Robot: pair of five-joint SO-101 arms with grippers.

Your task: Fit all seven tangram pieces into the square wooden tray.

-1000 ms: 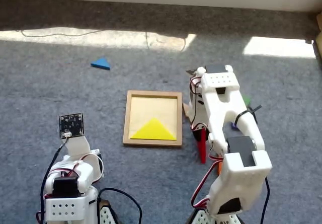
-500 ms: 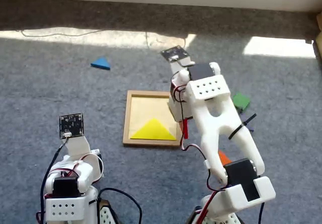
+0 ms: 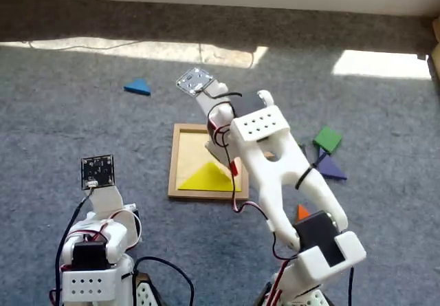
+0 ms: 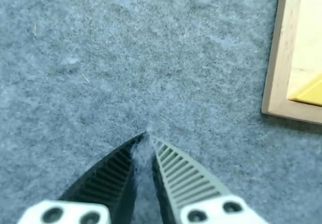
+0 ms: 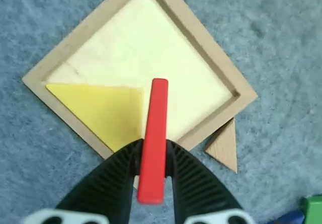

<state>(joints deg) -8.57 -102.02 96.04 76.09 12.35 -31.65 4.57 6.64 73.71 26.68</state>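
right gripper (image 5: 151,148) tight, left gripper (image 4: 148,138) fingertips together

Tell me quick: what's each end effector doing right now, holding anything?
Left end effector: closed, holding nothing.
Right end effector: closed on the red piece.

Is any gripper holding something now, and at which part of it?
The right gripper grips a flat red tangram piece, seen edge-on, by its middle. The left gripper is shut on nothing.
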